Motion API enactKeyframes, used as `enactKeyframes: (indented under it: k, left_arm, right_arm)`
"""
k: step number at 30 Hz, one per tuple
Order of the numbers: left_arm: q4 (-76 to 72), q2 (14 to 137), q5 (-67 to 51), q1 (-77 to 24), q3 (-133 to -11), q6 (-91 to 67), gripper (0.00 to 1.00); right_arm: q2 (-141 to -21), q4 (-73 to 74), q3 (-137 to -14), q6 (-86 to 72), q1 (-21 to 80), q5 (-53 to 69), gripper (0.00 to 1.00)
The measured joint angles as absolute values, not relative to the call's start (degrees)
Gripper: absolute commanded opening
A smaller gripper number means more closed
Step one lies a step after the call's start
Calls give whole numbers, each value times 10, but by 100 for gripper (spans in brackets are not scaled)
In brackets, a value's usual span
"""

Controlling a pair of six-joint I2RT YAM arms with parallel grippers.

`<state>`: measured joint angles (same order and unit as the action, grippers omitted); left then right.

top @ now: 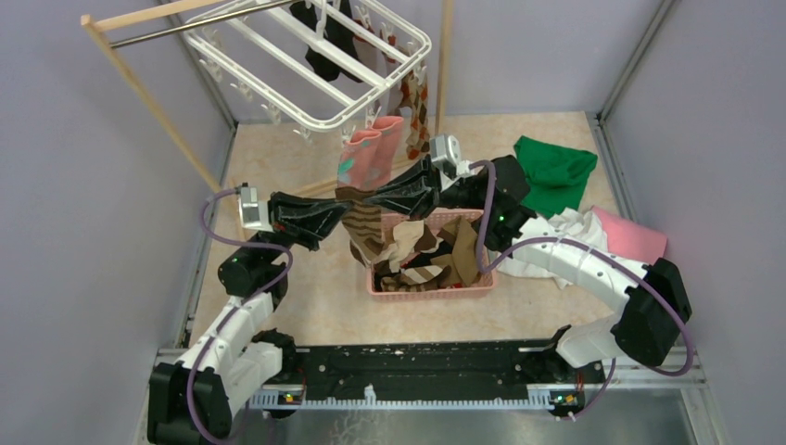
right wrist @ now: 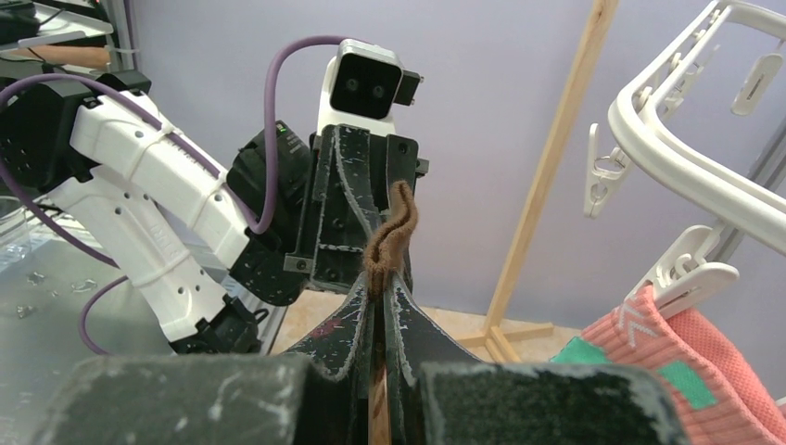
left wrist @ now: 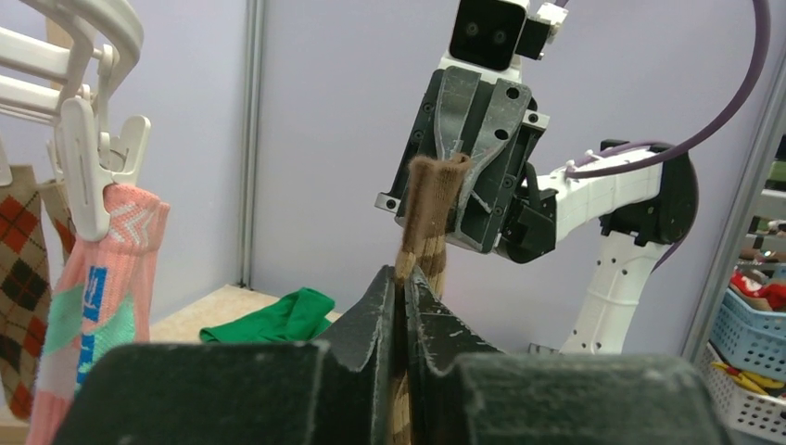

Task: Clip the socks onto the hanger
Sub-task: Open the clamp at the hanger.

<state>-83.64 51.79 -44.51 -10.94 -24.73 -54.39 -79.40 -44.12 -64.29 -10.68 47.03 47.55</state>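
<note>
Socks (top: 436, 260) lie heaped in the pink basket (top: 432, 293) at the middle of the table (top: 306, 297). One brown-cream striped sock (top: 363, 232) is lifted above the basket's 10 o'clock corner. Both tools have it. The left gripper (left wrist: 400, 276), reaching in from 9 o'clock, is pinched tight on the sock's striped body. The right gripper (right wrist: 380, 283), reaching in from 3 o'clock, is clamped on the plain brown cuff. The two grippers meet nose to nose with a short stretch of sock between them. The rest of the sock hangs down toward the basket's edge; whether its toe touches the heap cannot be told.

The hanger (top: 306, 65) hangs tilted at 11 o'clock in the top view, beside the wooden rack (top: 139, 93). Clipped to it are a black sock (top: 329, 46) at its far side, an argyle sock (top: 417, 107) at its 3 o'clock end, and a pink-teal sock (top: 371, 153) on its near corner, just beyond the grippers. At 2 to 3 o'clock from the basket lie a green cloth (top: 554, 171), a white cloth (top: 576, 222) and a pink cloth (top: 632, 237).
</note>
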Motion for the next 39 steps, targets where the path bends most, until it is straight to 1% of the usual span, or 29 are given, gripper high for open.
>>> enactKeyframes:
  k: [1,3,5,6,8,9,14,17,21,23,28,31,34,39]
  left_arm:
    - [-836,519,-446,-109,-249,-545,4]
    - [-836,519,-446,-109,-251,-543,0]
    - [-836,517,-446,-109,-251,-538,0]
    - [-836,515,-447,-109,-250,-533,0]
    - [-835,500,-450,-109,-246,-516,0]
    - [-835,487,-455,-109,-243,-505,0]
    - [-781,399,-482,-104,-239,-426,0]
    - [-705,334,-491,-102,-239,-366,0]
    - [-602,278,-495,-102,-239,-301,0]
    - [-540,254,-495,-102,-239,-273,0]
    - [-406,204,-491,-102,-242,-216,0]
    - [-335,181,-486,-102,-251,-182,0]
    - [-287,165,-479,-102,-255,-157,0]
    - [-235,141,-453,-102,-253,-132,0]
  right_arm:
    - [-794,-441,-643,-107,471,475,1]
    - [-794,-441,-643,-106,472,475,19]
    - [-794,-440,-643,-106,472,474,37]
    - [-794,-440,-643,-105,472,472,44]
    - [-794,-439,-643,-100,472,469,51]
    - [-794,-436,-643,-95,472,467,53]
    - [-793,-422,-643,-81,465,463,57]
    - [-790,-411,-643,-76,453,462,60]
    - [-788,-399,-643,-63,435,463,64]
    - [-788,-396,-643,-59,432,464,65]
    - [-791,-403,-655,-77,433,464,64]
    - [-802,-409,-684,-93,435,454,63]
    - [-815,-410,-711,-105,445,435,60]
    - [-840,-399,-740,-116,484,380,59]
